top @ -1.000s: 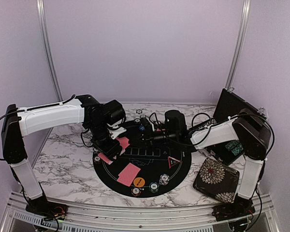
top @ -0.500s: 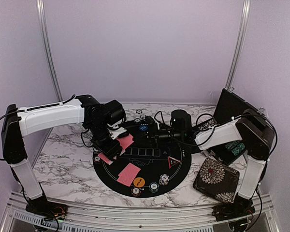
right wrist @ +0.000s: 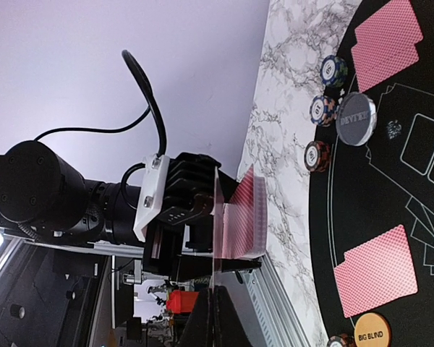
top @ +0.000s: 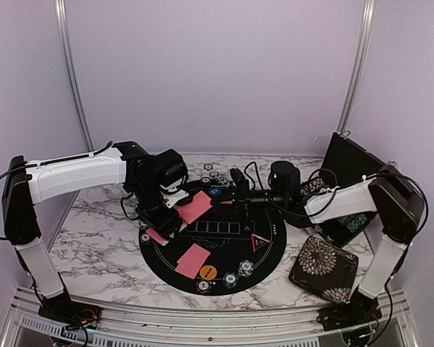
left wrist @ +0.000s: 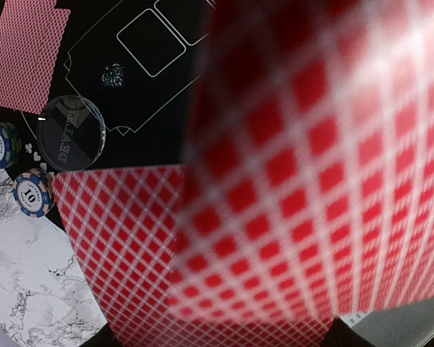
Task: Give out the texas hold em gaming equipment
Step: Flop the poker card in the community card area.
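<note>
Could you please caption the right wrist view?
Right fingers pinch one card edge-on beside the deck in the left fingers.

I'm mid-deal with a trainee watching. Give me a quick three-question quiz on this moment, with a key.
1. True or false: the left gripper holds the deck of cards.
2. The orange disc on the mat reads: A) Dealer, B) Big Blind, C) Small Blind.
3. Fill in: the right gripper is shut on a single ___.

Key: 1 true; 2 B; 3 card, seen edge-on in the right wrist view.
</note>
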You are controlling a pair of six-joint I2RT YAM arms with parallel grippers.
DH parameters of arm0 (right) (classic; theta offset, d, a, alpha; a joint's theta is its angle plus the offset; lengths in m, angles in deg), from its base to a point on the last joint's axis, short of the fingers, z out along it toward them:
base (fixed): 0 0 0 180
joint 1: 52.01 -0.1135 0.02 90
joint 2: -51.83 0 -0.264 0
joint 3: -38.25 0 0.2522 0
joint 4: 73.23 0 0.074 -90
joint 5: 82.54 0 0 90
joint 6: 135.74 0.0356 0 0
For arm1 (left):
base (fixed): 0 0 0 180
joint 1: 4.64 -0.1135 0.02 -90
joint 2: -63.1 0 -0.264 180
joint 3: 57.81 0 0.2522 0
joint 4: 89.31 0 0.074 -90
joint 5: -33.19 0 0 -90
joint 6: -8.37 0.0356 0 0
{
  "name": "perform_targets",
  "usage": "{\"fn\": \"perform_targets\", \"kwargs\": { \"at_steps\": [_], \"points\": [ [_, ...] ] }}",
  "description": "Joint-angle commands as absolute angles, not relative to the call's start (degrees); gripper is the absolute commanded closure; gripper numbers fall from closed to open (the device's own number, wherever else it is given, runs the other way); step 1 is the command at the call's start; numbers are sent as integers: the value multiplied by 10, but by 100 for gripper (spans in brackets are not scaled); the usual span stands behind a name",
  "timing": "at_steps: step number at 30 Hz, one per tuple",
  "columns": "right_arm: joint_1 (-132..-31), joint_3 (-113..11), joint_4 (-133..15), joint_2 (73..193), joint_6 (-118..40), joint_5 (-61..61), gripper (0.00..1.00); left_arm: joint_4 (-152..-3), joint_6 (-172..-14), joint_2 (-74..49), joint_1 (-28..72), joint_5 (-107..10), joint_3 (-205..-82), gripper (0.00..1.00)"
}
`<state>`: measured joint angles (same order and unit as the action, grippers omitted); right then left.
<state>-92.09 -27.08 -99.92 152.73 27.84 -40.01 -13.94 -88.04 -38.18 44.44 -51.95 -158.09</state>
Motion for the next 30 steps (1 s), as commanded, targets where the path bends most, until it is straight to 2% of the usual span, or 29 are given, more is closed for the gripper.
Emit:
{"fn": "perform_targets", "kwargs": {
  "at_steps": [1,10,17,23,30],
  "points": [
    [-904,-258,-979,1493,247,-403,100,-131,-878,-365,444,-523,-1583,56],
    [-877,-238,-909,1450,175,-397,100,-130,-877,-367,444,-521,-1585,56],
    [-840,-240,-779,1414,27,-352,100,-131,-876,-364,443,-522,-1585,56],
    [-834,-253,-646,1388,-208,-173,100,-131,-877,-360,441,-525,-1582,56],
    [-857,-239,-650,1353,-419,7,100,-133,-875,-361,438,-522,-1584,56]
  ]
}}
